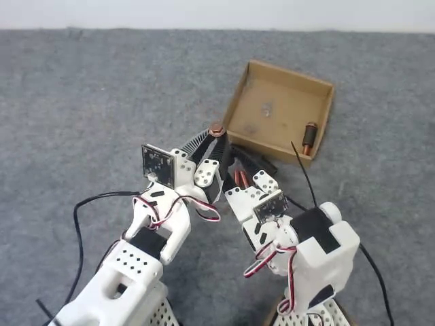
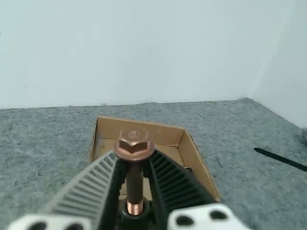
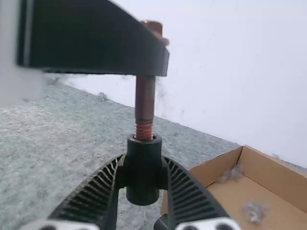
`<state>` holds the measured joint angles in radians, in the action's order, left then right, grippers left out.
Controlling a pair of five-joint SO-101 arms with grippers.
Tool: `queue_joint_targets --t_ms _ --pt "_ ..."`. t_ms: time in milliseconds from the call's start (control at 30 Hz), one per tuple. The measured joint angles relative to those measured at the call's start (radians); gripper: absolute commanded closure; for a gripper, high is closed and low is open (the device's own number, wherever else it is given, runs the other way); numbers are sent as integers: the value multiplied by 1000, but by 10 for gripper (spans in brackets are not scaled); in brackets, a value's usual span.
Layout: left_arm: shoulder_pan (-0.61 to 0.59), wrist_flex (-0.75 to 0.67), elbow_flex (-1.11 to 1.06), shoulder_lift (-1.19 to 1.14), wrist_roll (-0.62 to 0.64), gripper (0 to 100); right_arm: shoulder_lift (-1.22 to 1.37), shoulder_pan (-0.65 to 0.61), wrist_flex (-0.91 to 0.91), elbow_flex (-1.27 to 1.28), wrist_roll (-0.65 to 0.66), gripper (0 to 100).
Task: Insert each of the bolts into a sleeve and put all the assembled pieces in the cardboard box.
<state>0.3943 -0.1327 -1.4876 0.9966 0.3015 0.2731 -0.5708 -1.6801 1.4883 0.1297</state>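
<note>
High view gives me the grey, felt-like table (image 1: 81, 102), with the cardboard box (image 1: 272, 148) sitting open toward its far side. One finished piece (image 1: 310, 138) lies inside it along a side wall. Both arms meet just in front of the box's near corner, above the table.

On the left wrist view, the left fingers (image 2: 93, 184) are closed on the bolt (image 2: 134, 146) just under its hex head, and the shaft hangs straight down between them. On the right wrist view, the right fingers (image 3: 98, 191) are clamped around the black sleeve (image 3: 142, 167), which they hold upright with its mouth facing up. The bolt's threaded tip sits right at that mouth, barely entered, and nearly all of the shaft is outside. So the pair is in the air beside the box, not yet seated.

I judge the bolt to be stiff metal, small and light for these arms. Its smooth shaft could swivel or slide in the ribbed pads if I press down off-axis. The grip under the flange suits me, since the head stops the bolt from dropping through. The sleeve looks like hard plastic, rigid enough to take a firm squeeze. Holding it around the middle keeps the opening free. My main worry is a slight tilt jamming the thread on the rim. Once the two are joined, I would carry the piece by the sleeve body, which is the fatter and grippier part.
</note>
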Motion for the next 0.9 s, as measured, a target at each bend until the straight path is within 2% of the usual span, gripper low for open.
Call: queue_joint_targets --t_ms 100,333,733,900 --pt "0 15 0 0 0 987 0 0 0 0 0 992" --pt "5 172 12 11 0 987 0 0 0 2 0 992" --pt "6 169 17 -43 0 987 0 0 0 2 0 992" --pt "9 52 40 -192 0 987 2 12 0 0 -2 992"
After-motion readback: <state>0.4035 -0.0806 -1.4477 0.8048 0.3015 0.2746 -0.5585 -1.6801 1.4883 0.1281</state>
